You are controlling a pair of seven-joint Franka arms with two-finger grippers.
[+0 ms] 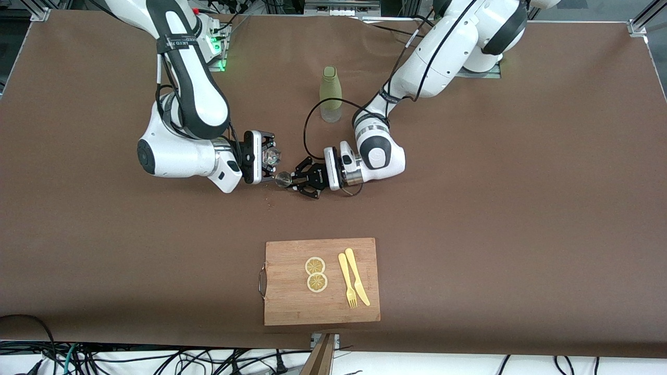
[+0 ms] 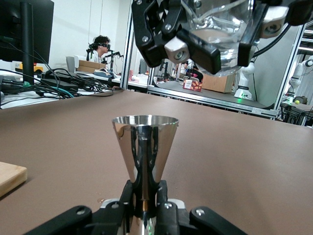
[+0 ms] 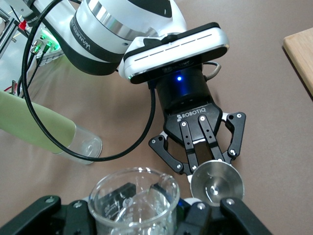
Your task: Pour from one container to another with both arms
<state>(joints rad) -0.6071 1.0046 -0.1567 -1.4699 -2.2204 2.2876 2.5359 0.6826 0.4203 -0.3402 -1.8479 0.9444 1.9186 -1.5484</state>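
While the left gripper (image 1: 301,182) is clamped on a steel jigger (image 2: 144,147) held upright near mid-table, the right gripper (image 1: 268,156) grips a clear glass beaker (image 3: 133,201) just above it. That placement appears meant to line the beaker's lip over the jigger's mouth for pouring; the beaker's contents cannot be judged.

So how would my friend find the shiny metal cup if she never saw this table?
Start at the tall green bottle in the middle of the brown table, then look a bit nearer the front camera, where the two robot hands meet. The left hand holds the metal cup upright by its narrow waist. It is silver and cone-shaped, while the glass cup in the right hand is see-through.
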